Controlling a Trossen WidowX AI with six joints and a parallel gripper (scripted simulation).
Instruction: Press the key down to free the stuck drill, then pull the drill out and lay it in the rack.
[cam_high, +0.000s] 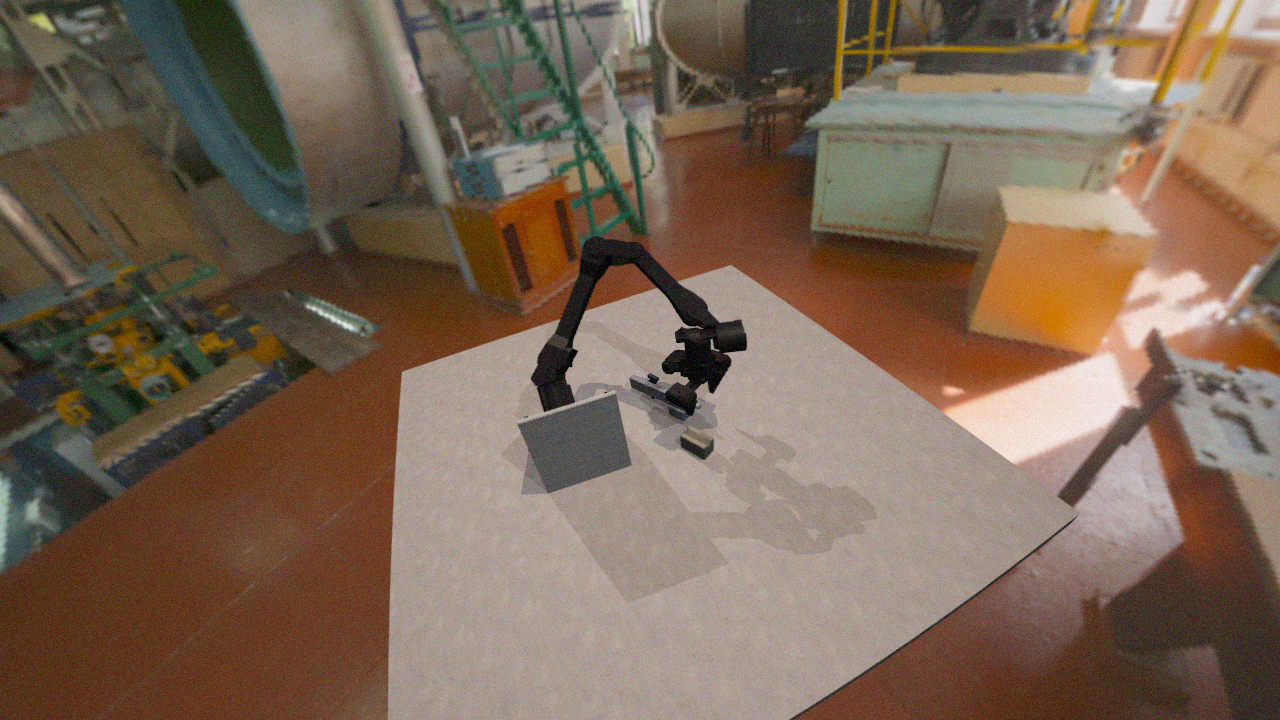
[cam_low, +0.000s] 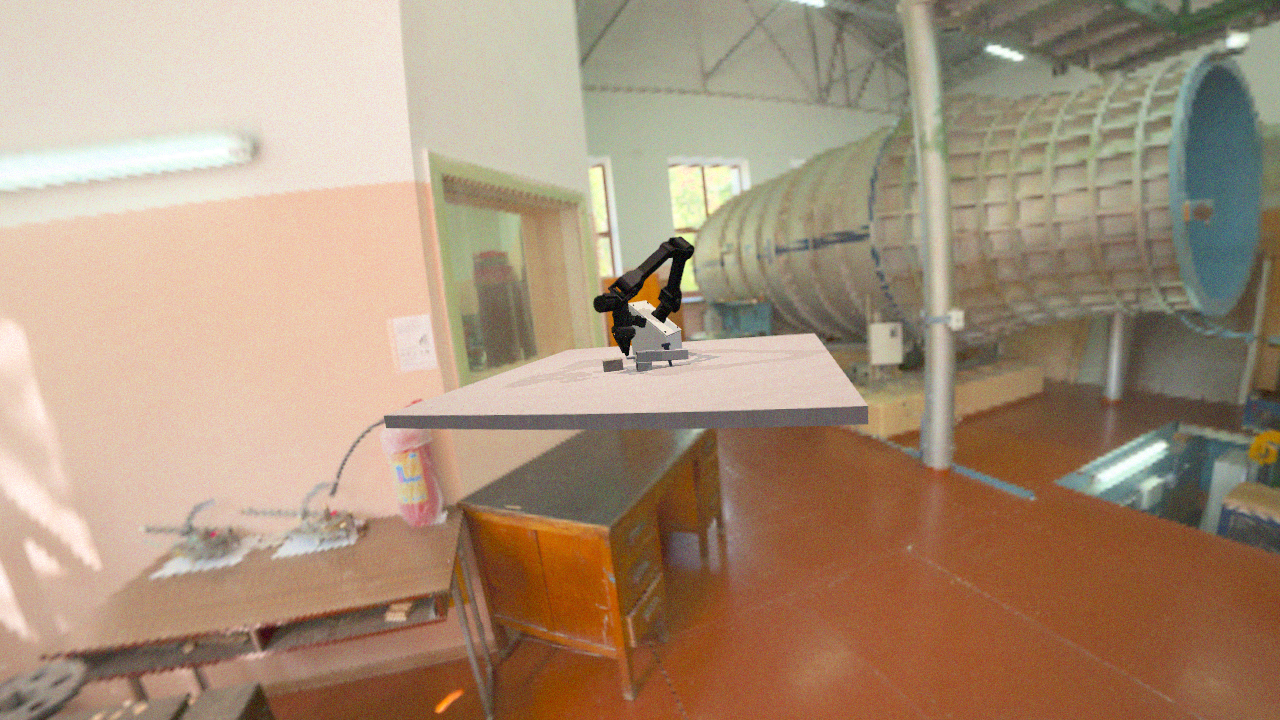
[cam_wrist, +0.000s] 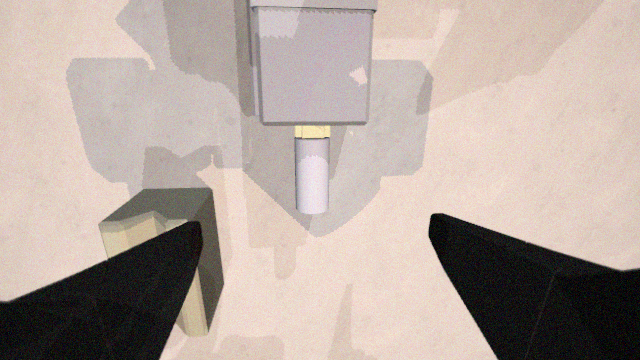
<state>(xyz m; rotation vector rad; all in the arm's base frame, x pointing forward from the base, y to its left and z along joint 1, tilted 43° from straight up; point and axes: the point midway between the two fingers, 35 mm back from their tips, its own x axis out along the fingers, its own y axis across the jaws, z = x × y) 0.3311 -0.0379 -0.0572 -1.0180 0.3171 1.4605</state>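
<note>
In the wrist view the grey housing fills the top centre. The drill, a short white cylinder with a yellow collar, sticks out of the housing's near end and lies along the table. My gripper is open wide and empty, low over the table, with its fingertips just short of the drill's free end and one to each side. The rack, a small beige block, stands by my left finger, which partly hides it. The key is not in the wrist view.
A tilted grey panel stands beside the arm's base, left of the housing. All of it rests on a pale square table top with open edges on every side.
</note>
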